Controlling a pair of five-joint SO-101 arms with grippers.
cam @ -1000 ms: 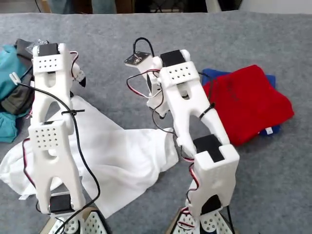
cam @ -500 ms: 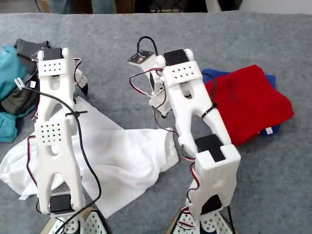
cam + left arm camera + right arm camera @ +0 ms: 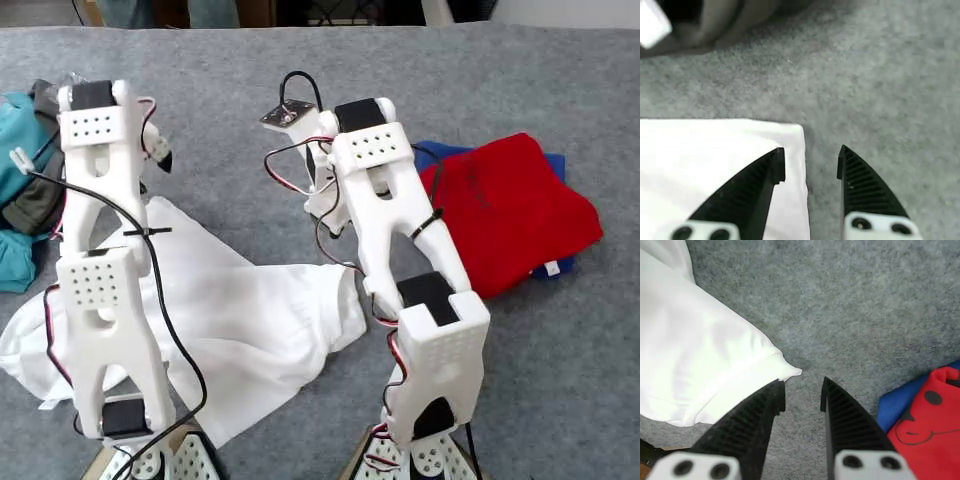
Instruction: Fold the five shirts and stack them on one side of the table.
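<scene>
Grey table [image 3: 500,80], white shirt [image 3: 260,320] crumpled; left gripper [image 3: 811,150], right gripper [image 3: 802,381] both spread, empty

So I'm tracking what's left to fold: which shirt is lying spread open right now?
The white shirt: it alone lies spread out loose, unfolded. The red shirt lies folded on the blue shirt, and the teal shirt is bunched in a heap.

Soft even light, glaring white shirt [image 3: 700,350]

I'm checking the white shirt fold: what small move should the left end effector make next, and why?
Probably lower and close: the open left end effector straddles an edge of the white shirt, one finger over cloth, one over bare table.
</scene>
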